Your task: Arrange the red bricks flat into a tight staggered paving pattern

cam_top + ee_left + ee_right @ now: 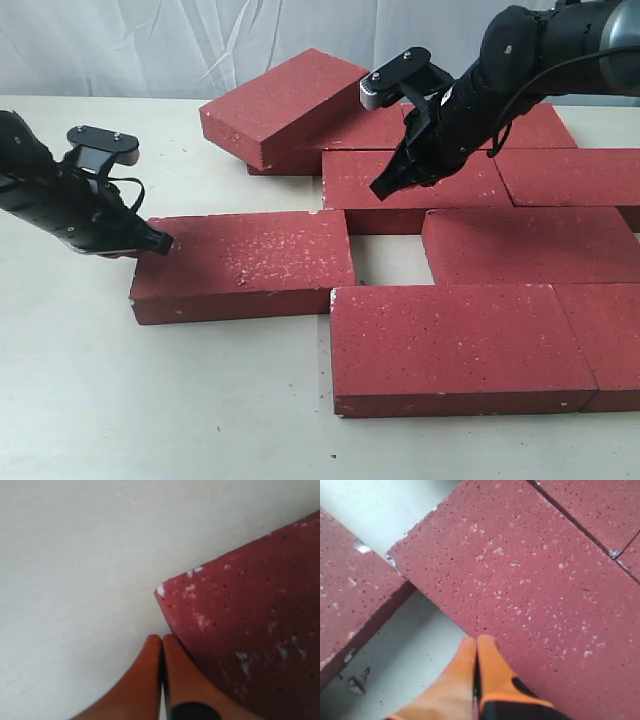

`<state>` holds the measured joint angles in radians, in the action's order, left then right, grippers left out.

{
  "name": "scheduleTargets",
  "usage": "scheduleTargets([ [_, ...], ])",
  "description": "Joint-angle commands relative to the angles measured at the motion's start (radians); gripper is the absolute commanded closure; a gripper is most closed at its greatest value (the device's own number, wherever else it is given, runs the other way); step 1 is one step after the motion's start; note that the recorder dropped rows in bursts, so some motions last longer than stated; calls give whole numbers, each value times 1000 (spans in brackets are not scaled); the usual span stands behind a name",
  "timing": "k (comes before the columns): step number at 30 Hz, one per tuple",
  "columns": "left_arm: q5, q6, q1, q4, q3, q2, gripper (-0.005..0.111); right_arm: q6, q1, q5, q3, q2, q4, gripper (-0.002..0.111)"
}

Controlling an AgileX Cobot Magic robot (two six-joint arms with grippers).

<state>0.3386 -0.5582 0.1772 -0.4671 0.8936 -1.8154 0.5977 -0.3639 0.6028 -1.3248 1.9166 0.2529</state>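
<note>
Most red bricks (455, 335) are lying flat, staggered, around the right gripper (381, 188), jaws clenched empty. Left gripper (160, 243), pinched shut, is pressing a loose brick (245, 265) toward the gap (390, 258). One tilted brick (285, 105) is waiting beyond the right jaws.

The left arm (45, 200) and right arm (520, 60) are black, with rounded housings. Behind the left claw (160, 243) and the right claw (381, 189) sits a flat black camera block (395, 78) with a pale edge. A thin black cable (590, 55) runs alongside. The fingers (145, 680) are orange, each with a black patch behind the tip.
</note>
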Motion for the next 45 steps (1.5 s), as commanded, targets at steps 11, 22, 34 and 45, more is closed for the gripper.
scheduleTargets([
  [11,-24,14,-26,43,4,27,107,-105,104,60,28,-98,-127,109],
  [22,43,38,2,-6,4,-4,107,-105,124,-4,49,-116,-71,109],
  [34,-5,38,114,-29,24,-18,107,-103,124,-4,49,-116,-66,109],
  [45,-32,38,147,-45,50,-70,107,-103,124,-4,49,-115,-57,109],
])
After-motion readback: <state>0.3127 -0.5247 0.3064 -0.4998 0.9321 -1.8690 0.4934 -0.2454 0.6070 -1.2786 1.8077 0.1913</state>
